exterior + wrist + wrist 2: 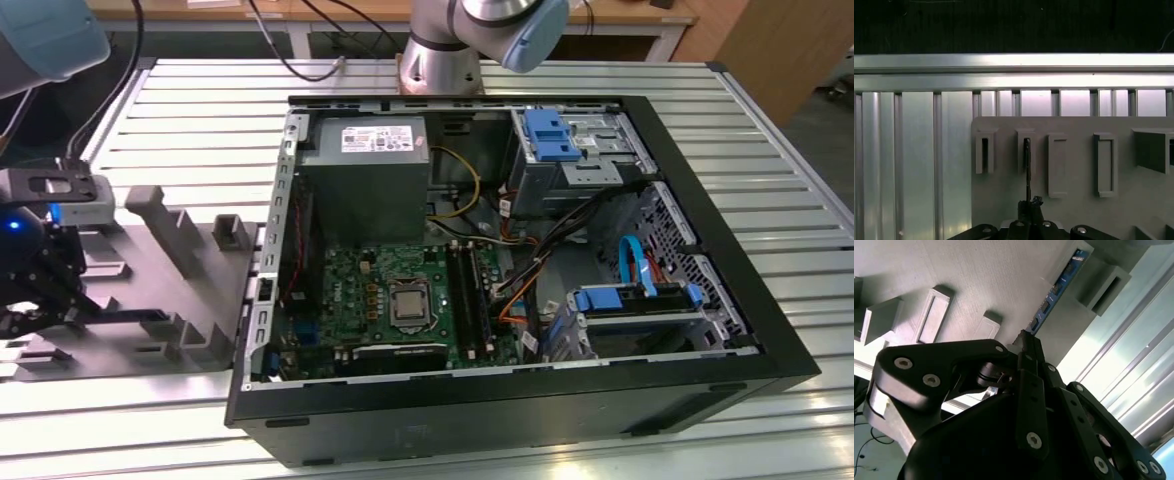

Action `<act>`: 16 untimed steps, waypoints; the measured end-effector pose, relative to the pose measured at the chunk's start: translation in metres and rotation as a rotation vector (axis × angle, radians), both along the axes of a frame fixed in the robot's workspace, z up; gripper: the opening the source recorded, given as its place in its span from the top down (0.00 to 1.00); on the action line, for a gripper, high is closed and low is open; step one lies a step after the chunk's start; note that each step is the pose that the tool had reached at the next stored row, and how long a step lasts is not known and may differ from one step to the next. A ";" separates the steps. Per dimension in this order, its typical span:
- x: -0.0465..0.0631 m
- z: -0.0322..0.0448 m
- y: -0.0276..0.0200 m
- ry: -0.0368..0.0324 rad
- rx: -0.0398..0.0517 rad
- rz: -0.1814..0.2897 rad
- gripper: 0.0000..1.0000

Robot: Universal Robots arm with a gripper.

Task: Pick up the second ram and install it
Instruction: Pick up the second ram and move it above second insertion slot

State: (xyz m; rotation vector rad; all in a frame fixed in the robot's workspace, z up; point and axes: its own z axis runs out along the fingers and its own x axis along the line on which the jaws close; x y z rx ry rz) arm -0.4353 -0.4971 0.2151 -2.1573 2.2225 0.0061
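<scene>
Tool point(1026, 342) narrow, pinched on the near end of the second ram point(1054, 295), which stands on edge in a slot of the grey holder point(979, 280). Judged: grip square to the board and draw straight along the slot, no twist. The ram's long axis points away from the tool across the holder, with the slatted worktop point(919, 150) beyond and the open computer case point(534, 400) well apart.

The slatted aluminium table point(200, 110) carries an open black computer case point(534, 420) and a grey slotted holder point(174, 240).
</scene>
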 end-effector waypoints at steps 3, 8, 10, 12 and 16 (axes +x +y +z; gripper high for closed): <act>0.000 0.0073 0.0000 0.0001 0.0000 0.000 0.88; 0.000 0.0225 0.0000 0.0001 0.0000 0.000 0.88; 0.000 0.0300 0.0000 0.0000 0.0000 0.000 0.88; 0.000 0.0371 0.0000 0.0000 0.0000 0.000 0.88; 0.000 0.0514 0.0000 0.0000 0.0000 0.000 0.88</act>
